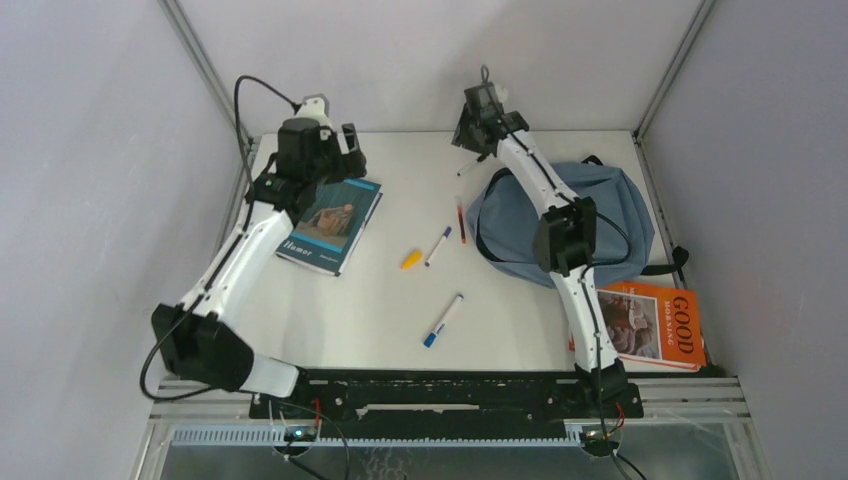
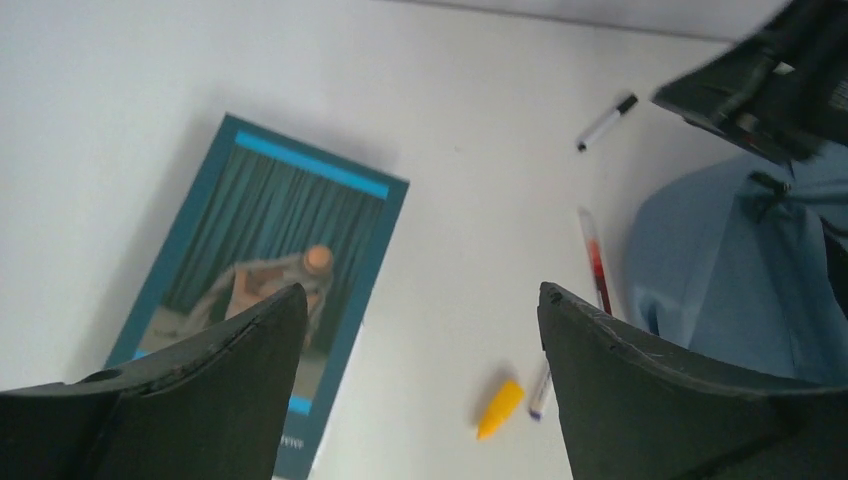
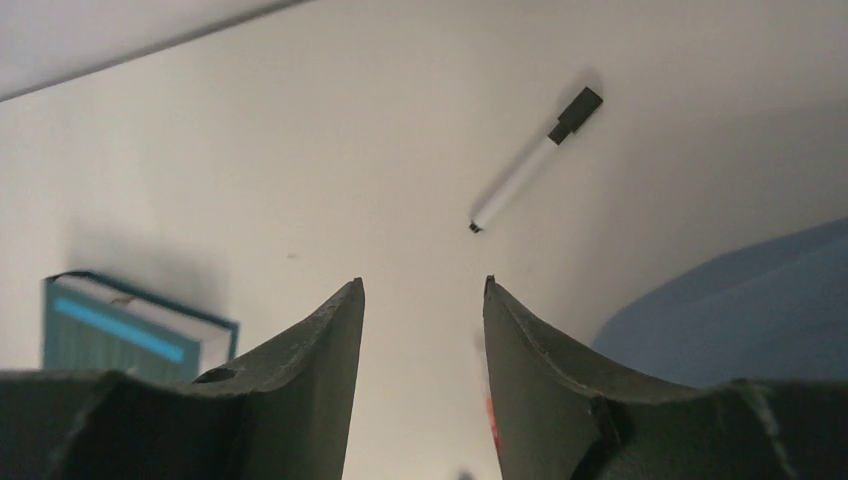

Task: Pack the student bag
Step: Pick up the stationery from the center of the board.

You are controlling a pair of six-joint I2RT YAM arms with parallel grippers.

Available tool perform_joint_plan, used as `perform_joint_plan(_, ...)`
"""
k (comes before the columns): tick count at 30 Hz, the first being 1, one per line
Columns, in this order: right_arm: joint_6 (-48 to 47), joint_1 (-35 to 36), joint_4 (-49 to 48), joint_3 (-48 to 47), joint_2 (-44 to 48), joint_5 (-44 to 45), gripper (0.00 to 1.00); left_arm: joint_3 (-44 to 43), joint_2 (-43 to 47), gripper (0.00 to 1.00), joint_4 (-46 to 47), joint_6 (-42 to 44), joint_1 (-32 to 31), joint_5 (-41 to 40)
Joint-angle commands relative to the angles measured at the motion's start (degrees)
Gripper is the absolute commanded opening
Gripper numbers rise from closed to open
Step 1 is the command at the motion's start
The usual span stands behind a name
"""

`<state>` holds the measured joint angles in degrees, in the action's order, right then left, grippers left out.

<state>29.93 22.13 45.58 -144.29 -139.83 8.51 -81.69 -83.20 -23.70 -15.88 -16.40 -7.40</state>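
Student bag point(image 1: 622, 200) beside loose markers point(image 1: 443, 320) and teal book point(image 1: 335, 225) (left end effector point(image 2: 420, 300) wide, right end effector point(image 3: 423, 285) narrower, both empty).

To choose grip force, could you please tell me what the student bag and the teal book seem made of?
The student bag: soft matte fabric, probably; it slumps and creases. The teal book: paper pages under a smooth printed card cover, likely; pale page edges show in the right wrist view.

Student bag point(image 1: 610, 205) grey-blue w/ black straps; teal book point(image 1: 335, 222) w/ lighter blue stripe; orange book point(image 1: 655, 322), dark lettering; marker point(image 1: 443, 319) white, blue cap; another marker point(image 3: 531, 164) white, black cap; small cap point(image 1: 411, 259) yellow-orange; tabletop point(image 1: 380, 320) white.
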Motion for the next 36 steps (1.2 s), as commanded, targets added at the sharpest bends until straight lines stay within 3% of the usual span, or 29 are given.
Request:
perform_joint_plan(1,5.4,-0.5,-7.7,-2.4,-3.5,1.6,0.56,6.6,7.8,0.90,-2.3,-3.8,-1.1,-0.8)
perform_joint_plan(12,8.6,-0.9,-12.3,-6.1,-14.3,7.5,0.57,15.4,14.0,0.90,-3.6,-1.3,-1.1,1.1)
perform_joint_plan(22,10.7,-1.1,-10.5,-6.9,-16.3,11.3,0.56,16.7,15.9,0.90,-5.0,2.8,-1.1,-0.8)
perform_joint_plan(36,19.6,-1.9,-3.4,-6.6,-17.2,8.3,0.54,16.9,17.7,0.90,-7.1,4.9,-1.0,0.0)
